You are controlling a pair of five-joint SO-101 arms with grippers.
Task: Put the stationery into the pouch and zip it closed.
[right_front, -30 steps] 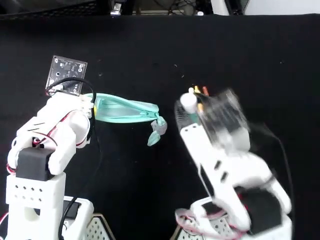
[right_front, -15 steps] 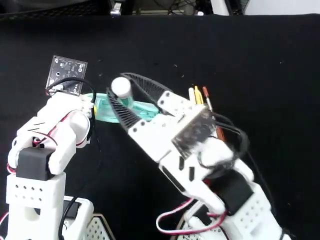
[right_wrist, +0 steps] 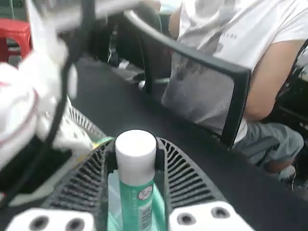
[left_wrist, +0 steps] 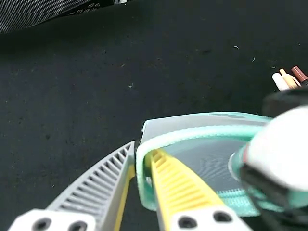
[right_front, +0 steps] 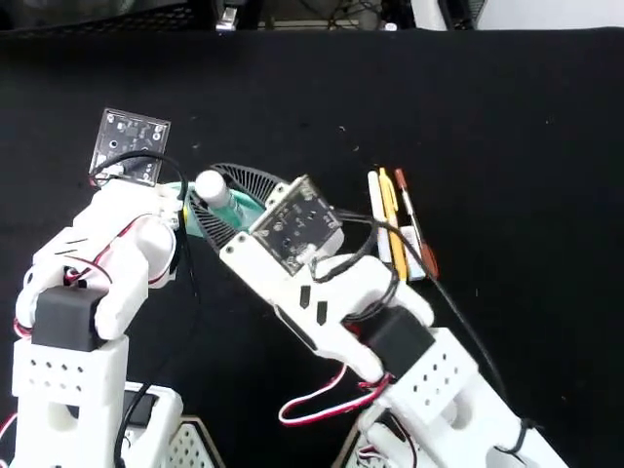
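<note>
A teal mesh pouch (right_front: 246, 205) lies on the black table, mostly under the right arm. My left gripper (right_front: 180, 208) is shut on the pouch's end; in the left wrist view its grey and yellow fingers (left_wrist: 168, 183) pinch the pouch (left_wrist: 207, 154) rim. My right gripper (right_front: 216, 200) is shut on a glue stick (right_front: 210, 184) with a white cap, held right over the pouch's open mouth. The glue stick (right_wrist: 136, 178) stands upright between the black ribbed fingers. Several pens (right_front: 395, 219) lie side by side to the right of the pouch.
The right arm (right_front: 341, 302) stretches diagonally across the middle of the table. The left arm's body (right_front: 97, 263) stands at the near left. A person sits on a mesh chair (right_wrist: 202, 91) beyond the table's far edge.
My right arm has swung left from beside the pens to over the pouch, carrying the glue stick. The left arm has kept still with the pouch's end in its grip.
</note>
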